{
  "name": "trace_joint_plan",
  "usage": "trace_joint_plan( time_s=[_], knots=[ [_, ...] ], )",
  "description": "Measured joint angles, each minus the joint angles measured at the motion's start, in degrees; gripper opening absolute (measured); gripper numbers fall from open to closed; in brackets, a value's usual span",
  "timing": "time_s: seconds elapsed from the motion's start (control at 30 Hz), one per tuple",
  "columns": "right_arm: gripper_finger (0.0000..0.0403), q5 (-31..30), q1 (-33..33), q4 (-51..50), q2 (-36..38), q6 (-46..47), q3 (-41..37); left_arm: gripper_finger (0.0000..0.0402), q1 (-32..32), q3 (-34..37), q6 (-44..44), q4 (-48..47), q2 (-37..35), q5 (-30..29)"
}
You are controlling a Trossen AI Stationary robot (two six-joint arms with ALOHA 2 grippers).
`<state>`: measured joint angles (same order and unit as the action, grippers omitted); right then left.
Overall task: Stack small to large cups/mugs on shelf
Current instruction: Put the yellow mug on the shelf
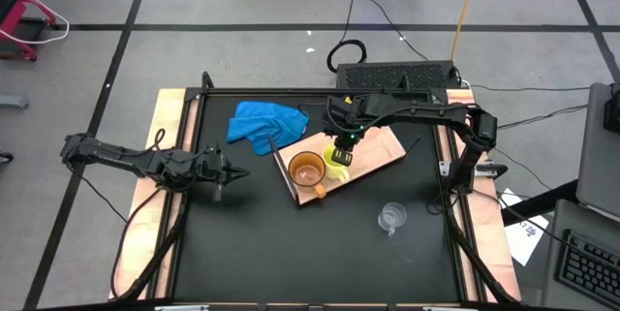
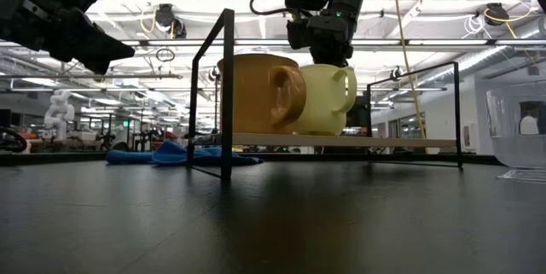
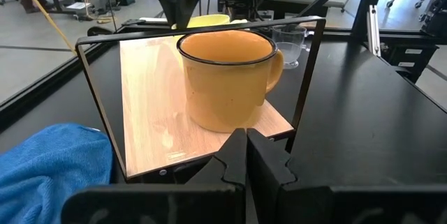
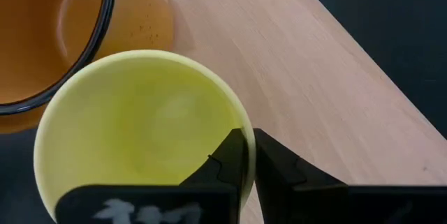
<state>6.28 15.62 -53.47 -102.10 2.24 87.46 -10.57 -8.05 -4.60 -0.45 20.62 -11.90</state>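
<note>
The orange-brown mug [image 1: 307,170] stands upright by its base on the light-wood shelf [image 1: 383,151]. The yellow mug [image 1: 337,161] stands right beside it, toward the table's right and far side, and the two seem to touch in the low view [image 2: 328,95]. My right gripper [image 4: 249,158] is above the yellow mug, shut on it. The clear plastic cup [image 1: 391,217] stands on the black table nearer the front right. My left gripper [image 1: 237,172] is shut and empty, hovering left of the shelf and pointing at the orange-brown mug [image 3: 227,77]. My right gripper holds the yellow mug by its rim [image 4: 241,123], one finger inside the mug and one outside over the shelf. The fingers come from above, pointing down. The mug is upright, with its base at shelf level [image 2: 324,132]; whether it rests there or is just clear, I cannot tell.
A crumpled blue cloth [image 1: 266,122] lies at the shelf's far left corner. A thin black metal frame [image 2: 227,95] stands around the shelf. Wooden borders [image 1: 165,137] edge the black table. There is open black table toward the front.
</note>
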Motion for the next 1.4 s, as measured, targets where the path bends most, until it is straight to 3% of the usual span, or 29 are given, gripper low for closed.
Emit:
trace_joint_plan(
  time_s=[0.33, 0.47, 0.83, 1.23, 1.4],
  knots=[
    [0.0017, -2.09, -0.83, 0.04, 0.0, 1.2, 0.0, 0.0015, -0.01, 0.0, -1.38, -0.31, 0.0, 0.0],
    [0.0017, -7.08, -1.8, -0.16, 0.05, 1.41, 0.02, 0.0015, 0.0, 0.0, -1.55, -0.31, 0.01, 0.0],
    [0.0017, -12.02, -3.33, -0.66, 0.07, 1.58, 0.09, 0.0015, -0.02, 0.0, -1.97, -0.27, -0.01, -0.01],
    [0.0017, -13.23, -3.82, -2.6, 0.17, 2.21, 0.13, 0.0015, 0.0, 0.0, -3.08, -0.2, 0.0, -0.02],
    [0.0047, -15.81, -4.42, -3.59, 0.04, 2.56, 0.02, 0.0015, -0.02, 0.0, -3.33, 0.13, -0.01, -0.05]
  ],
)
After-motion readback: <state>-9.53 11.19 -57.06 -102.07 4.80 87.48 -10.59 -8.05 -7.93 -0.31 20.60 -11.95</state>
